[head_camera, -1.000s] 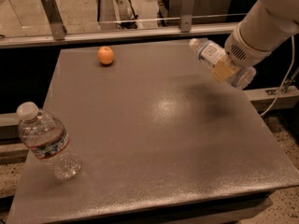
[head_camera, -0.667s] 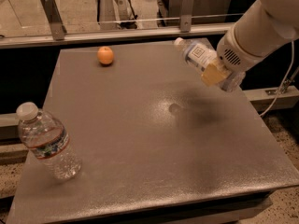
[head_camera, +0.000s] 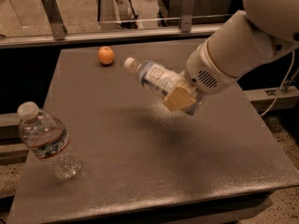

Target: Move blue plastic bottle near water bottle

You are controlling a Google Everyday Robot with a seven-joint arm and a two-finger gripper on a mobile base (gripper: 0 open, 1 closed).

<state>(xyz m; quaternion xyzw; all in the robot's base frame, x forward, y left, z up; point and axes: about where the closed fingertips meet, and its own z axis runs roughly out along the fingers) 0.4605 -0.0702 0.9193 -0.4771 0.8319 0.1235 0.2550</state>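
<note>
The blue plastic bottle point(head_camera: 152, 76) is held in the air above the middle of the table, tilted with its white cap pointing up and left. My gripper point(head_camera: 180, 98) is shut on its lower end; the white arm reaches in from the upper right. The water bottle point(head_camera: 46, 140), clear and ridged with a white cap and a red-banded label, stands upright near the table's front left corner, well to the left of and below the gripper.
An orange point(head_camera: 106, 55) lies near the back left of the grey table point(head_camera: 163, 162). A metal rail with brackets point(head_camera: 51, 20) runs behind the table. A cable point(head_camera: 280, 90) hangs at the right edge.
My gripper has carried the blue plastic bottle from the table's back right toward the middle, closer to the water bottle. The water bottle and the orange have not moved.
</note>
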